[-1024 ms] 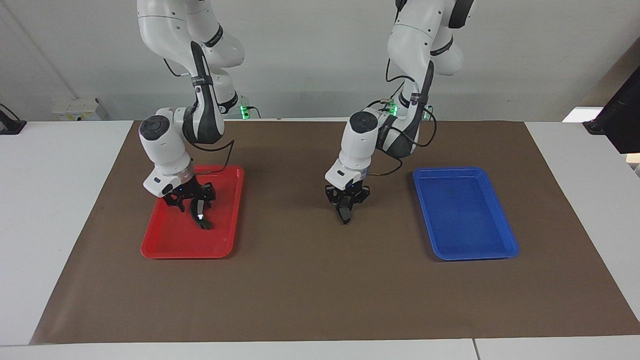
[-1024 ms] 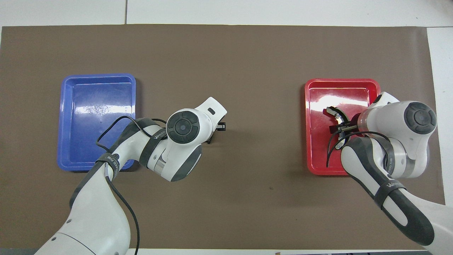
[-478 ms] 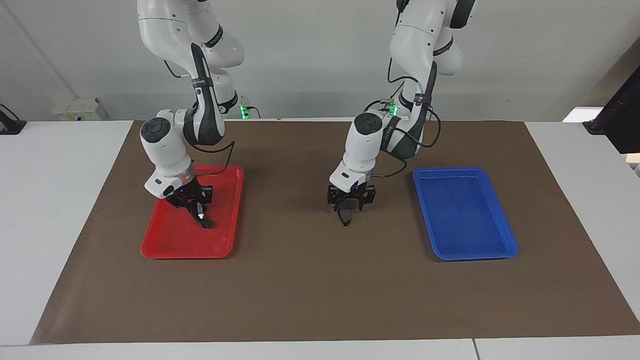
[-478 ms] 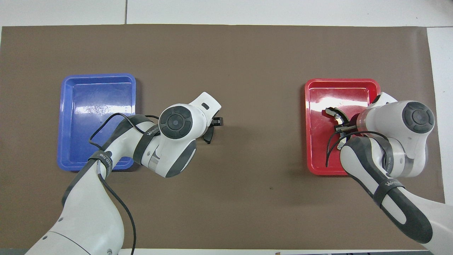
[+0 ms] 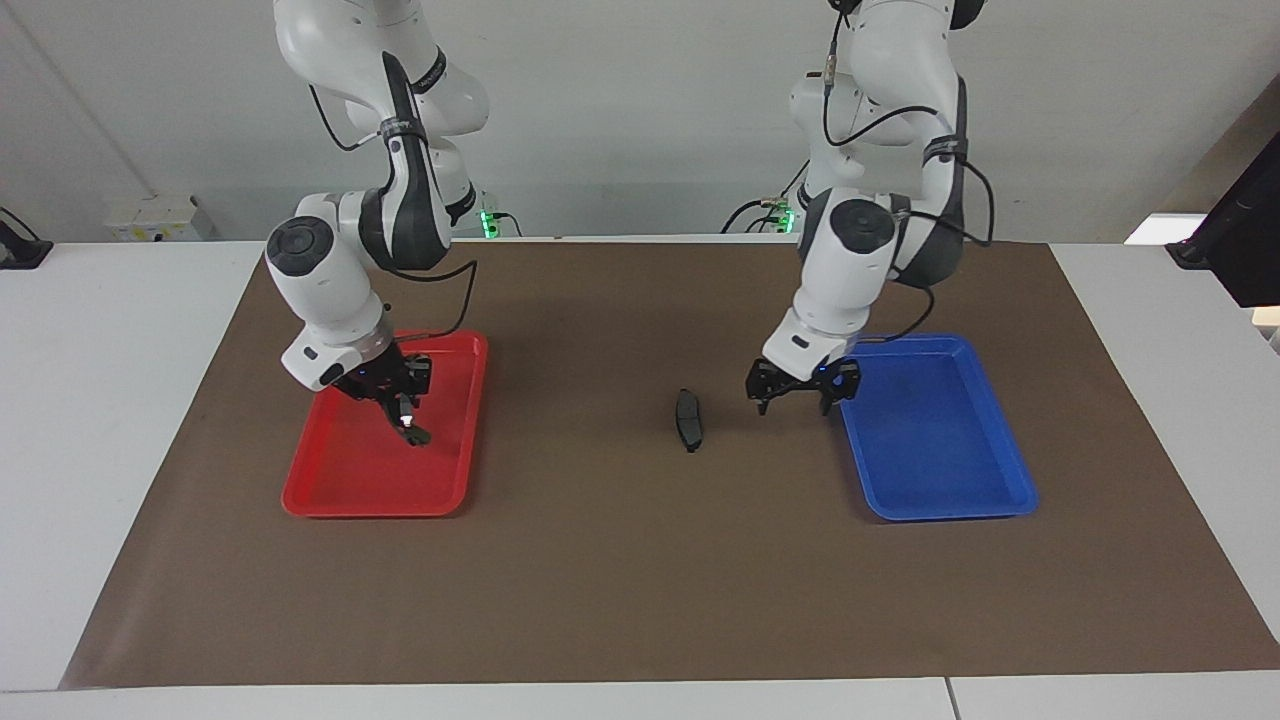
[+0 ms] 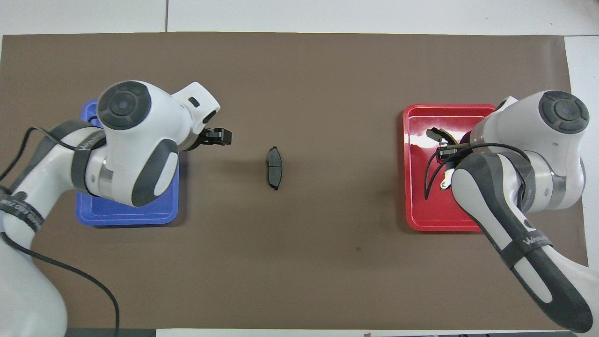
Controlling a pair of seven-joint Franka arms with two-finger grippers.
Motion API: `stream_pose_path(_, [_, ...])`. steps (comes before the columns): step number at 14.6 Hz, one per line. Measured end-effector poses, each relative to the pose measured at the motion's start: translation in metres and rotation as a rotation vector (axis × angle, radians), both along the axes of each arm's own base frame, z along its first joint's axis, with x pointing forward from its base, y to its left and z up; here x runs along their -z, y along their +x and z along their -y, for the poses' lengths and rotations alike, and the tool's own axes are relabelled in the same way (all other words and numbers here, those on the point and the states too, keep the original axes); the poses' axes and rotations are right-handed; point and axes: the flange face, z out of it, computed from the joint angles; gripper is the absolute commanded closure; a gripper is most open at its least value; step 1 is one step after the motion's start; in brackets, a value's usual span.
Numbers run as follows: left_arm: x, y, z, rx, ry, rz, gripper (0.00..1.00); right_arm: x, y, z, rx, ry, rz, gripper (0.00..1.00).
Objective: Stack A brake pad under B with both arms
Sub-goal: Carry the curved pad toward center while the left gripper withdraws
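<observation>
The short dark A brake pad lies flat on the brown mat at the middle of the table, also in the overhead view. My left gripper is open and empty, raised over the mat between the pad and the blue tray; it also shows in the overhead view. My right gripper is shut on B, the curved crescent shoe, and holds it tilted just over the red tray. In the overhead view, B's light end sticks out past the right gripper.
The blue tray lies toward the left arm's end of the mat, partly covered by the left arm in the overhead view. The red tray lies toward the right arm's end. The brown mat covers the table.
The left gripper let go of the pad on the mat, opened, rose and moved to beside the blue tray. The right gripper lifted B slightly inside the red tray.
</observation>
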Motion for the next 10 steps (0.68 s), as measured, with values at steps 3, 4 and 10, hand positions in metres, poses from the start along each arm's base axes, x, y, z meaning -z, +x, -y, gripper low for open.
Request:
stream_pose_path(3, [-0.043,0.017,-0.078,0.081,0.019,-0.051,0.02,-0.017,-0.001,-0.080,-0.023,0.004,0.015,1.00])
stream_pose_path(4, [-0.056,0.019,-0.102,0.098,0.019,-0.067,0.02,-0.019,-0.002,-0.104,-0.007,0.006,0.021,1.00])
stream_pose_path(10, [-0.133,-0.008,-0.175,0.128,-0.019,-0.111,0.02,-0.007,0.010,-0.246,0.068,0.020,0.022,1.00])
